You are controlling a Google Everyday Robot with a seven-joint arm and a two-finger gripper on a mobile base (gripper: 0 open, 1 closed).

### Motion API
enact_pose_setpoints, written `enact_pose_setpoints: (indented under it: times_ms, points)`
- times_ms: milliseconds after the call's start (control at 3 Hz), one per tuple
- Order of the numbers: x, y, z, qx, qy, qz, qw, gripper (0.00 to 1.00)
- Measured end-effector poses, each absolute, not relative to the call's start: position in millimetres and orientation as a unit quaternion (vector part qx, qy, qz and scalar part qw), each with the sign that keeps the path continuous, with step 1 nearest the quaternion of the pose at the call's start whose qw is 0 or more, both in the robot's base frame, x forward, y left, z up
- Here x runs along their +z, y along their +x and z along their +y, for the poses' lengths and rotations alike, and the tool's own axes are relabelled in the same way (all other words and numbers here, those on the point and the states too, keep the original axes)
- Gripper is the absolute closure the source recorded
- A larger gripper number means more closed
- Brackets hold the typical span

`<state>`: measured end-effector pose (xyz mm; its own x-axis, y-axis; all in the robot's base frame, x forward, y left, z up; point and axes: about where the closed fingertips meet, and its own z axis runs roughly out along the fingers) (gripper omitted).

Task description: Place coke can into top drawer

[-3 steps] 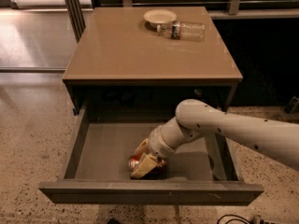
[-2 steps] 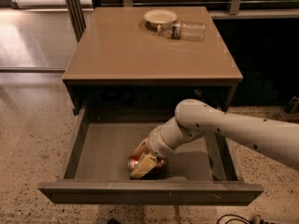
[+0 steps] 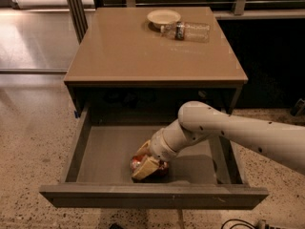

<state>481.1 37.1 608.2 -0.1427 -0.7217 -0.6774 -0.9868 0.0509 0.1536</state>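
Top drawer point(image 3: 102, 151), nr front: gripper point(image 3: 148, 165) releases coke can point(image 3: 137, 163).

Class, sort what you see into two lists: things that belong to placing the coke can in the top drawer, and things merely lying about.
Job:
coke can
top drawer, open
tool, down in the drawer at the can

Lying about:
plate
clear bottle
both on the cabinet top

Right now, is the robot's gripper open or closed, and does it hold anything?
Gripper: opening, letting go of the small, dented red-orange metal coke can, low inside the wide, shallow grey-brown top drawer.
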Motion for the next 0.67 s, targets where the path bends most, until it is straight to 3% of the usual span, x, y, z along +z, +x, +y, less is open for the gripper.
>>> enact_pose_setpoints:
  times_ms: [333,667]
  points:
    - [608.2,481.0,37.1,0.305,-0.618,0.692,0.217,0.04]
    - [608.2,481.0,37.1,0.305,-0.618,0.691,0.217,0.0]
